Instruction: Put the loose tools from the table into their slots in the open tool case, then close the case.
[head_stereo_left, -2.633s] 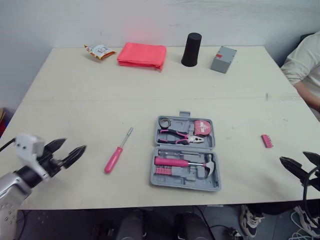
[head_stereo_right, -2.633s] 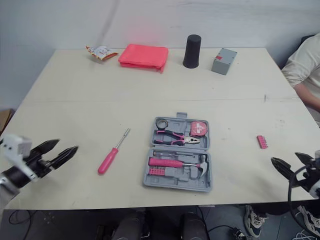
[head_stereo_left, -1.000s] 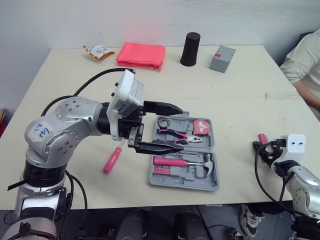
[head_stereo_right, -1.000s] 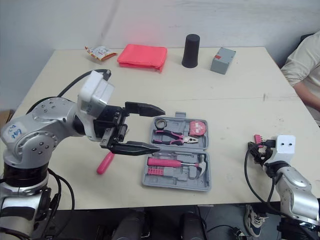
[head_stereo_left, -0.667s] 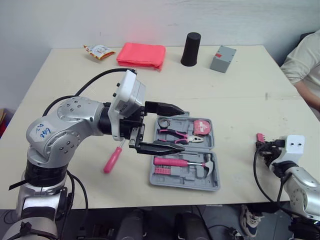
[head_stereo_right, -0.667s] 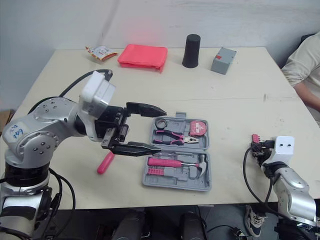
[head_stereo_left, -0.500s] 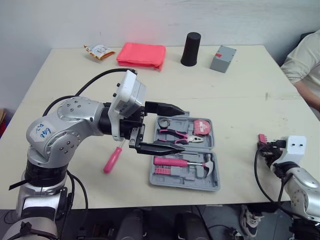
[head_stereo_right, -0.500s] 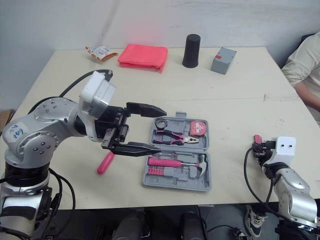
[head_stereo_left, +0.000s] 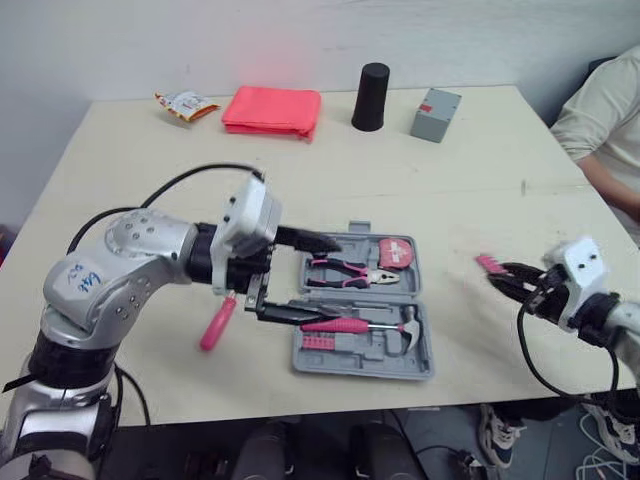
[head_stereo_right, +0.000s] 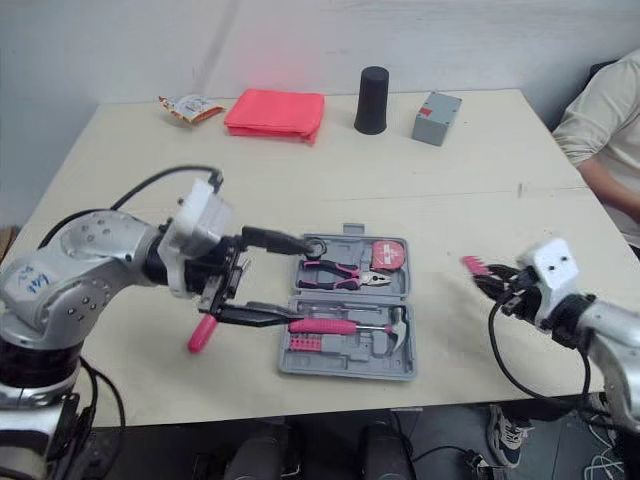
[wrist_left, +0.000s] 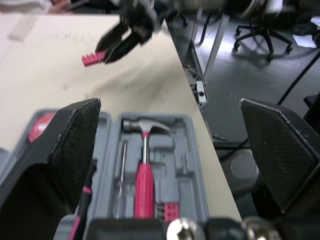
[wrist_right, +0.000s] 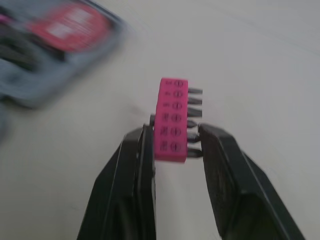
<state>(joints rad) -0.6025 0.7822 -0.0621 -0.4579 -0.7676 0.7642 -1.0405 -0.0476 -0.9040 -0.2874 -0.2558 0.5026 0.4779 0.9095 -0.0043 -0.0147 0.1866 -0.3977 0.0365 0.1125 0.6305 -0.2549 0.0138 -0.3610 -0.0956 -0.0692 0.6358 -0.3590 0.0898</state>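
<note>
R pincer (wrist_right: 172, 137) clamped on pink bit holder (wrist_right: 172, 117), seemingly off the surface (head_stereo_left: 450, 170), right-centre of frame, near right edge of tool case (head_stereo_left: 360, 362). Best: keep holder level, come in from right, seat it flat. L pincer (head_stereo_left: 318, 277) spread wide over case's left half, crowding approach; screwdriver (head_stereo_left: 214, 326) lies left of case. Open room in upper frame.

**toolnoob:** what's the other stuff on the tabletop (head_stereo_left: 150, 170)?

**benchrat:** All along the far edge, well beyond the left claw (head_stereo_left: 335, 281). Snack packet (head_stereo_left: 181, 103) furthest left, folded pink cloth (head_stereo_left: 271, 109) just beside it, then a black cup (head_stereo_left: 371, 97) and a little grey box (head_stereo_left: 434, 113).

**toolnoob:** anything by the right claw (head_stereo_left: 503, 275)?

**benchrat:** Person in a light sleeve (head_stereo_left: 600, 110), beyond it on its outer side. Also an office chair (wrist_left: 260, 37) on the floor off the tabletop.
</note>
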